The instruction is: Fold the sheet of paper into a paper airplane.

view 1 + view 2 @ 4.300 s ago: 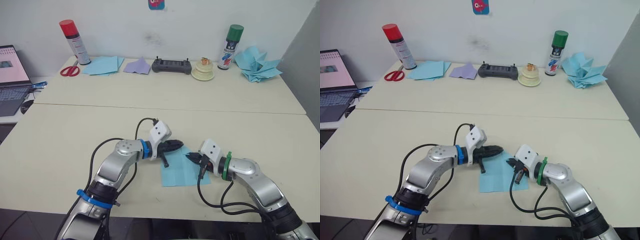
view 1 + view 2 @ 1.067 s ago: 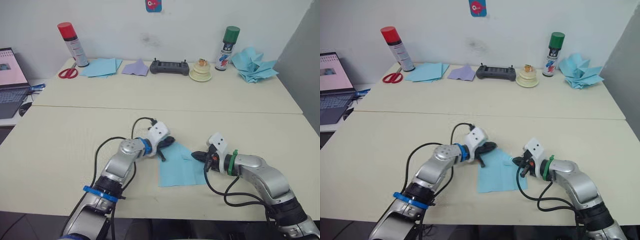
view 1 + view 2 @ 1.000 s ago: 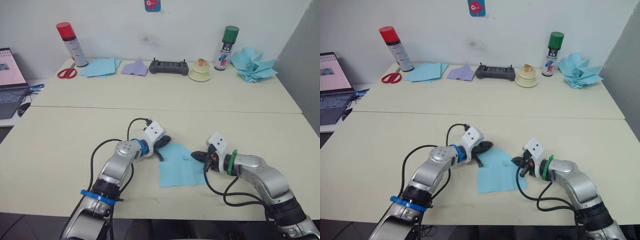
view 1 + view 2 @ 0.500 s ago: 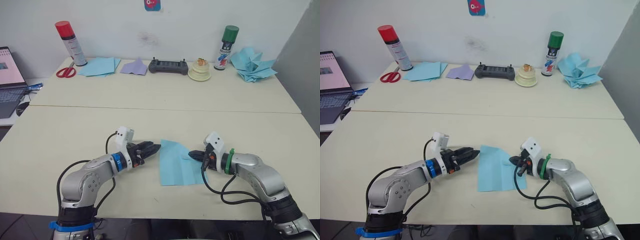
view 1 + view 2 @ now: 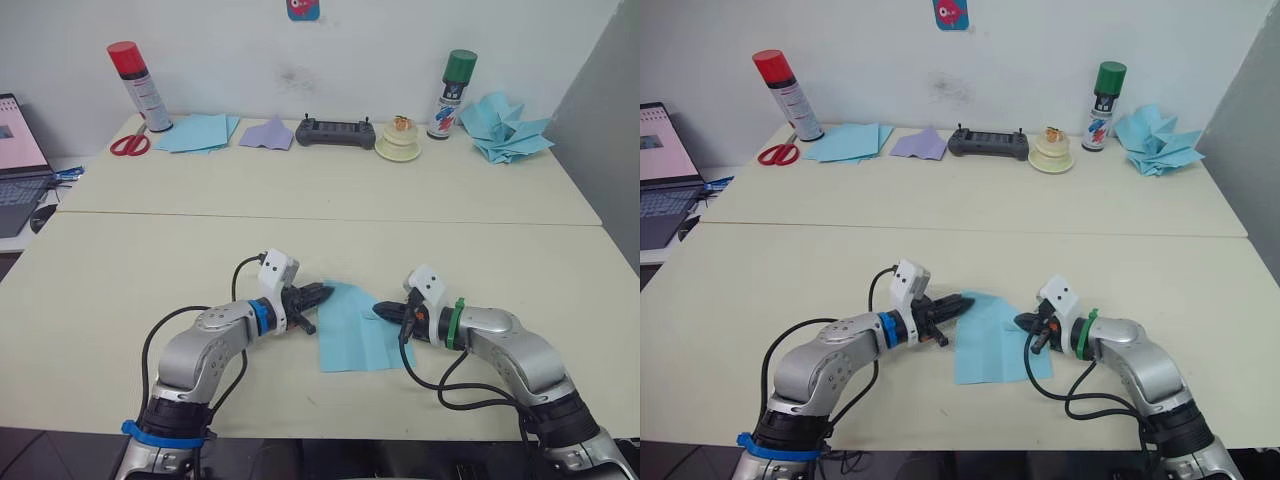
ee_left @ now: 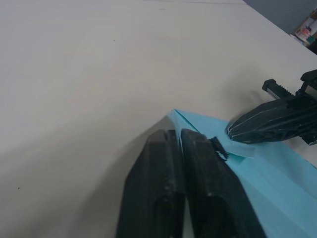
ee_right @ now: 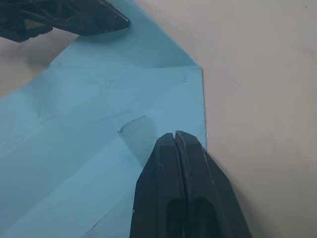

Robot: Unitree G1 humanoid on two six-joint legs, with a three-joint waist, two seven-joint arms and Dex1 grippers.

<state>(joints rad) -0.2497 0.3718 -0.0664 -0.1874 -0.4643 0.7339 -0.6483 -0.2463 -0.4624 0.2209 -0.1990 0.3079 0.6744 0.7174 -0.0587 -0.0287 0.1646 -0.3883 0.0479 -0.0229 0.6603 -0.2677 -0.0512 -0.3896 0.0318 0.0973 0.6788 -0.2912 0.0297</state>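
Observation:
The sheet of paper [image 5: 352,330], light blue and creased, lies flat on the near table with one far corner folded in. My left gripper [image 5: 325,293] is shut, and its tips rest at the sheet's far left corner [image 6: 179,115]. My right gripper [image 5: 381,310] is also shut. Its tips press down on the sheet's right part beside a small raised flap [image 7: 138,128]. The two grippers point at each other across the sheet, a short gap apart. The paper airplane is out of view.
Along the far table stand a red spray can [image 5: 126,72], scissors [image 5: 127,145], a pile of blue sheets [image 5: 196,132], a purple paper piece [image 5: 268,133], a black controller [image 5: 338,133], a cream dish [image 5: 398,146], a green can [image 5: 455,82] and a heap of blue shapes [image 5: 510,128]. A laptop [image 5: 15,150] sits left.
My left gripper drew back off the sheet's left corner, swung low to the left, and has now come back onto that corner. The right gripper has hardly moved.

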